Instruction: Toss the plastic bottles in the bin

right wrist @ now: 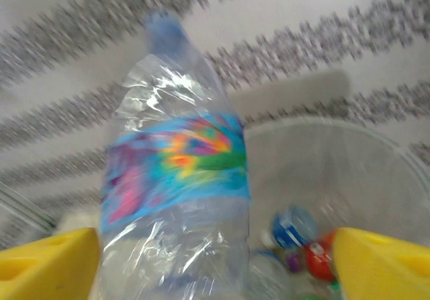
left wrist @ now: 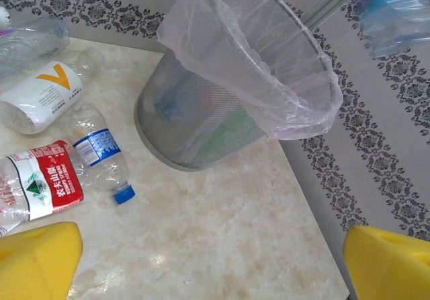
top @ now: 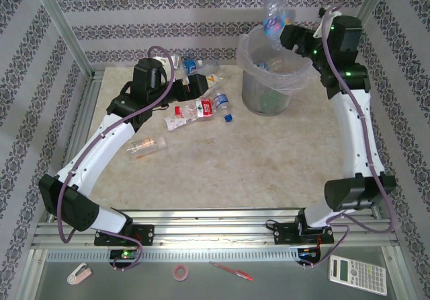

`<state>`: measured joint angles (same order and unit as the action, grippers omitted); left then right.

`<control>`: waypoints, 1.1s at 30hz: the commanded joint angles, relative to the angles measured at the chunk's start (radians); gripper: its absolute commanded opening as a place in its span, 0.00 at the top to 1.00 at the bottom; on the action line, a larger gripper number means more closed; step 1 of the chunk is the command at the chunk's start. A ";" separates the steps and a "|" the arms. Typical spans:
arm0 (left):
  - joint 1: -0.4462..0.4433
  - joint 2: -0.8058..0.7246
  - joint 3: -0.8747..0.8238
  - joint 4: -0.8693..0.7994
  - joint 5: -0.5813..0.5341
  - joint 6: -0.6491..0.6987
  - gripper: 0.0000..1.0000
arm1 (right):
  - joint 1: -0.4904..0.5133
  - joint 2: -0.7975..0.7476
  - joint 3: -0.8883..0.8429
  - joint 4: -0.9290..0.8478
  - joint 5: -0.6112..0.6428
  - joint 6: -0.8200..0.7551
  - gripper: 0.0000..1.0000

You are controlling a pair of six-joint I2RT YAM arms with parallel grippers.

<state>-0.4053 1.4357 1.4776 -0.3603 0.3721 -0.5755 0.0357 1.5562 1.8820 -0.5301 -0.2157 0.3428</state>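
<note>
You've got bright, even light coming down from above, the table [top: 269, 172] pale and clean with only soft shadows tucked under the arms, and a hard white glare along the metal rail [top: 215, 238] at the near edge. Your left wrist picture is sharp on the bin [left wrist: 195, 132], its clear bag [left wrist: 289, 85] glowing a washed-out pinkish white, while the far right corner smears. Your right wrist picture is heavy with motion blur: the bright-labelled bottle [right wrist: 175, 199] is soft, glints streaking on its plastic, the wallpaper [right wrist: 322, 38] behind dragged into stripes.

Damask-striped wallpaper [top: 201, 4] lines the walls around a beige marbled tabletop [top: 222, 172] edged by aluminium rails [top: 215, 222].
</note>
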 commanded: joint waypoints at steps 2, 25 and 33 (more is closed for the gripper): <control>0.019 0.003 0.039 -0.010 -0.003 0.024 0.00 | 0.023 -0.106 0.126 -0.075 0.027 -0.013 0.04; 0.020 0.014 0.036 -0.117 -0.025 0.005 0.00 | 0.049 -0.260 0.044 -0.132 -0.163 0.042 0.02; 0.020 -0.028 0.009 -0.101 -0.035 0.007 0.00 | 0.156 -0.217 -0.098 -0.193 -0.225 0.092 0.02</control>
<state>-0.3912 1.4479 1.4914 -0.4500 0.3538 -0.5762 0.1604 1.3060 1.8359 -0.6785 -0.3965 0.3992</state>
